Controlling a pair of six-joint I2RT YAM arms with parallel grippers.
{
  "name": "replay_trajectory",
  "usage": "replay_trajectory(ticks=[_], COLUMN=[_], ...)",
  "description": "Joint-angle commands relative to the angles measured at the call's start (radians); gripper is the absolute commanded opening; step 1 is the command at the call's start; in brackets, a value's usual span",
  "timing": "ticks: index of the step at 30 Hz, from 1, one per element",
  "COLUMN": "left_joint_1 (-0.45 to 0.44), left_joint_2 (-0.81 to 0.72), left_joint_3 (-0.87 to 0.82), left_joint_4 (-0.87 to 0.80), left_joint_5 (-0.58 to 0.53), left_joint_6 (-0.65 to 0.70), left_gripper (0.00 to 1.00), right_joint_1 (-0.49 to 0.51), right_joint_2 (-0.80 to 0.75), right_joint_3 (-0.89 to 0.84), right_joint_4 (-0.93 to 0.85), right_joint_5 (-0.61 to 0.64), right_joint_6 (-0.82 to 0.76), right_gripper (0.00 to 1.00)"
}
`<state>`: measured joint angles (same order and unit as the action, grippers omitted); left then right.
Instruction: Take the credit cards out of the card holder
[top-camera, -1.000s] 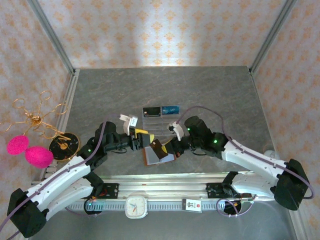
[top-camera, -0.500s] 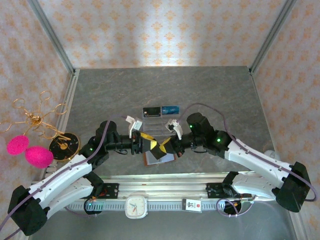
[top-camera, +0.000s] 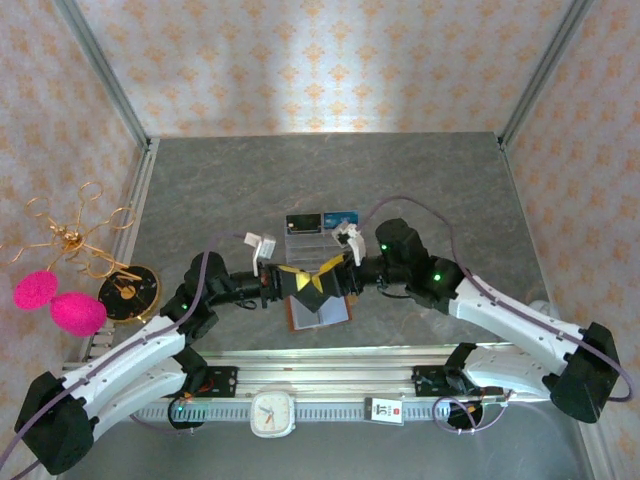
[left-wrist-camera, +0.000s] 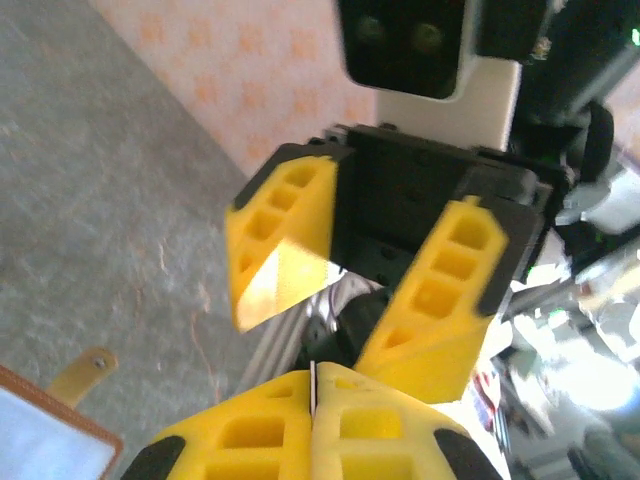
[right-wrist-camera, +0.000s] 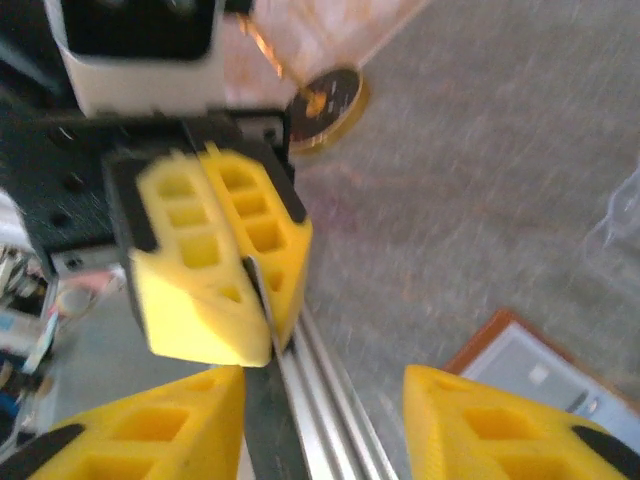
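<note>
Left claw (left-wrist-camera: 312, 385) is fully closed, pinching the edge of a thin card (right-wrist-camera: 268, 420). Right claw (right-wrist-camera: 320, 392), facing it tip to tip, stands part open, with the card's other end lying against one finger but not gripped. The card holder (top-camera: 322, 312) lies open on the worktop (top-camera: 420, 180) directly beneath both claws. Risk noted: the left hold is a narrow edge pinch, so drag from the right finger on parting could twist the card loose and drop it.

We see a grey marbled desk (top-camera: 400, 180) boxed in by cream walls (top-camera: 330, 60) with orange floral print, aluminium corner posts (top-camera: 105, 75), and a bright light patch (top-camera: 330, 115) low on the back wall.
</note>
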<state>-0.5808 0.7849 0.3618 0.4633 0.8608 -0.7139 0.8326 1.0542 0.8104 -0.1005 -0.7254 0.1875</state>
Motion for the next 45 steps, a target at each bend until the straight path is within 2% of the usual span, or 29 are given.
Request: replay_trajectory(ticks=[1, 5, 8, 15, 26, 28, 30, 33, 34, 36, 38, 40, 43, 45], left_joint_1=[-0.002, -0.002, -0.002, -0.002, -0.002, -0.002, -0.002, -0.002, -0.002, 0.005, 0.032, 0.087, 0.183, 0.216], left_joint_2=[-0.055, -0.131, -0.143, -0.072, -0.015, 0.005, 0.019, 0.020, 0.011, -0.027, -0.061, -0.068, -0.056, -0.038], left_joint_3=[-0.054, -0.126, -0.141, -0.139, -0.128, -0.118, -0.112, -0.093, -0.083, -0.054, -0.032, -0.026, -0.052, -0.063], left_joint_4=[0.252, 0.424, 0.486, 0.559, 0.610, 0.610, 0.608, 0.560, 0.525, 0.413, 0.298, 0.260, 0.314, 0.355], left_joint_5=[-0.234, -0.447, -0.508, -0.516, -0.520, -0.502, -0.490, -0.471, -0.456, -0.447, -0.411, -0.314, -0.136, -0.046], left_joint_6=[-0.075, -0.079, -0.079, -0.112, -0.152, -0.158, -0.165, -0.168, -0.153, -0.118, -0.101, -0.134, -0.240, -0.285], left_gripper=[0.00, 0.00, 0.00, 0.00, 0.00, 0.00, 0.00, 0.00, 0.01, 0.27, 0.42, 0.47, 0.52, 0.53], right_joint_1=[-0.002, -0.003, -0.003, -0.003, -0.003, -0.003, -0.003, -0.023, -0.045, -0.097, -0.154, -0.177, -0.183, -0.185], right_joint_2=[-0.068, -0.087, -0.062, 0.022, 0.161, 0.178, 0.189, 0.183, 0.173, 0.151, 0.138, 0.133, 0.133, 0.133], right_joint_3=[-0.036, -0.095, -0.141, -0.178, -0.104, -0.089, -0.073, -0.043, -0.042, -0.051, -0.039, 0.003, 0.058, 0.081], right_joint_4=[0.187, 0.305, 0.407, 0.650, 0.781, 0.787, 0.777, 0.696, 0.675, 0.635, 0.544, 0.382, 0.169, 0.083], right_joint_5=[0.170, 0.204, 0.156, 0.060, 0.018, 0.019, 0.032, 0.034, 0.010, -0.035, -0.127, -0.160, -0.193, -0.232], right_joint_6=[0.128, 0.206, 0.266, 0.378, 0.415, 0.415, 0.406, 0.367, 0.360, 0.356, 0.308, 0.201, 0.024, -0.060], right_gripper=[0.47, 0.52, 0.54, 0.54, 0.51, 0.47, 0.38, 0.07, 0.00, 0.00, 0.00, 0.00, 0.00, 0.00])
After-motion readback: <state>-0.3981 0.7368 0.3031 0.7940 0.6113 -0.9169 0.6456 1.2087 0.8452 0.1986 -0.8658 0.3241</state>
